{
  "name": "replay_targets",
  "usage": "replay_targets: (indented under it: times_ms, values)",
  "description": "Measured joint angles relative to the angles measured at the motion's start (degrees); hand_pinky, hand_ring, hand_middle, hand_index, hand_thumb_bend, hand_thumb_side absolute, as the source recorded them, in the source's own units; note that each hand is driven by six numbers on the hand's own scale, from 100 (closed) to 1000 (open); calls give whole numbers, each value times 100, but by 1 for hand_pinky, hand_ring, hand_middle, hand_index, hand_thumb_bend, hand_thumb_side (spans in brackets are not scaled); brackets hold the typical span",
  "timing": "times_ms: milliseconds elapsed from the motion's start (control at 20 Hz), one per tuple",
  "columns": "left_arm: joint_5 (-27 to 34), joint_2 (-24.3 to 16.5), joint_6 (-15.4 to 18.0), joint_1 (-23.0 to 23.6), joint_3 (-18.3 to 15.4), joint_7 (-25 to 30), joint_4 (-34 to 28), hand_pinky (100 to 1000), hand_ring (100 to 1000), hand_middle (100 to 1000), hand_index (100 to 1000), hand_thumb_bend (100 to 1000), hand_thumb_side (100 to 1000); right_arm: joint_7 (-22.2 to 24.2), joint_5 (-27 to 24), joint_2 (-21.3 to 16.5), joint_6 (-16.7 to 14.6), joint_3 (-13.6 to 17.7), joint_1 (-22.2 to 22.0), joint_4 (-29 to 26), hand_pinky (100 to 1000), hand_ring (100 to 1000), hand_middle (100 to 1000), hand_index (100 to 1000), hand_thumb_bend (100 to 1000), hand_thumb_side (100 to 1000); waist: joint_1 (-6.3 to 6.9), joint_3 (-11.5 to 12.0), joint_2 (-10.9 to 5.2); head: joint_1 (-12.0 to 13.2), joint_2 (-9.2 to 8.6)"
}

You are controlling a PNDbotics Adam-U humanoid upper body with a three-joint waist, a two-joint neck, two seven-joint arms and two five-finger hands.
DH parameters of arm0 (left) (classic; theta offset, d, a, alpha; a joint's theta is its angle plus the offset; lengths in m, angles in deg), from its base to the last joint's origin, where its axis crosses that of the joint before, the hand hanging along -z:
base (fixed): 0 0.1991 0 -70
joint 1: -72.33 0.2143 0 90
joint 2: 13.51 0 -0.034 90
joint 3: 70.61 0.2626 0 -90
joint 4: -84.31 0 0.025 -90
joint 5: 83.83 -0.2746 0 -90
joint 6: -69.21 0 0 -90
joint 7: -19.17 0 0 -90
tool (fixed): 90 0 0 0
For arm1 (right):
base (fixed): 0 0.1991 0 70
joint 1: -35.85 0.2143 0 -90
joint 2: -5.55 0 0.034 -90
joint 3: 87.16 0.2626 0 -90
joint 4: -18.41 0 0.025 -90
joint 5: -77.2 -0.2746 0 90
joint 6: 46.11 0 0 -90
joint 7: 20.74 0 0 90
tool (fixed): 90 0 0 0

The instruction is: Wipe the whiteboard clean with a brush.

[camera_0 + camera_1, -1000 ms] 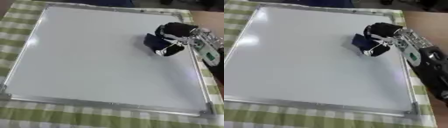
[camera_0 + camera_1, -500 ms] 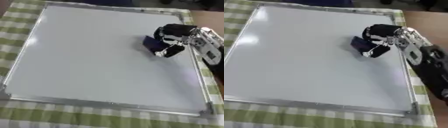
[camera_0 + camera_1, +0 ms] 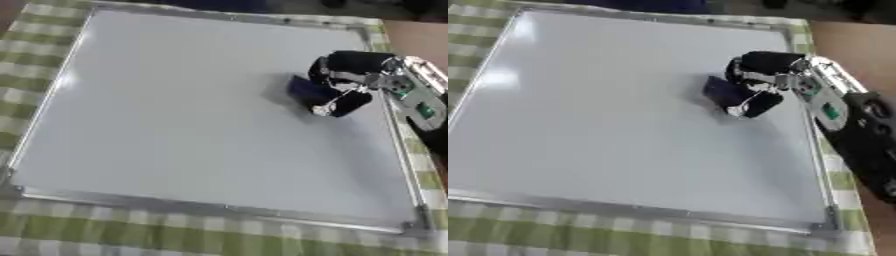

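Large rectangular whiteboard (image 3: 175, 115) with thin silver metal frame, lying flat. Surface smooth, pale grey-white, faintly glossy; soft glare patches near its left edge. No marks visible on it.

Under it: green-and-cream checked cloth (image 3: 131, 235), woven look, showing as a border along the near, left and far sides. Beyond the cloth at far right, a strip of brown wooden tabletop (image 3: 859, 45).

Right hand (image 3: 767, 82), black with silver joints, comes in from the right over the board's right frame. Fingers curled down around a small dark blue block-shaped brush (image 3: 726, 93), thumb on the near side, so the hand is closed on the brush. Brush sits in the board's upper-right part, near the right frame but not touching it; its underside looks to be against the board surface, contact not certain. Soft shadow on the board just left of the brush.

Forearm shell silvery-white with a green patch, then black casing toward the lower right.

Left hand appears in neither view.
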Motion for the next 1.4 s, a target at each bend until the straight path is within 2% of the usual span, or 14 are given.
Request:
replay_targets:
  times_ms: [250, 450, 950, 1350, 1400]
  values:
    - [0, 1, 0, -19, 0, 0, 0, 506, 598, 561, 520, 110, 1000, 74, -54, 0, -28, 0, -1, 0, 406, 453, 190, 436, 100, 534, 0, 6, 6, 3, 0]
    - [4, 3, 0, -22, 0, 0, 0, 506, 598, 561, 520, 108, 1000, -37, 9, 28, 67, -11, 21, 0, 379, 437, 165, 408, 100, 484, 5, 11, 7, -6, -22]
    - [7, 26, 0, -29, 1, 2, 0, 507, 598, 561, 519, 108, 1000, -967, 1233, 170, 207, -215, 2, -63, 343, 427, 152, 389, 100, 441, 1, 41, 12, -66, -100]
    - [7, 48, -10, -32, 1, 13, 0, 507, 598, 561, 519, 108, 1000, -1253, 1668, 181, 220, -265, -98, -290, 342, 430, 155, 391, 100, 428, -4, 41, 16, -113, -161]
    - [7, 48, -10, -32, 1, 14, 0, 507, 598, 561, 519, 106, 1000, -1265, 1677, 181, 230, -265, -93, -276, 342, 429, 154, 392, 100, 405, -3, 48, 16, -132, -176]
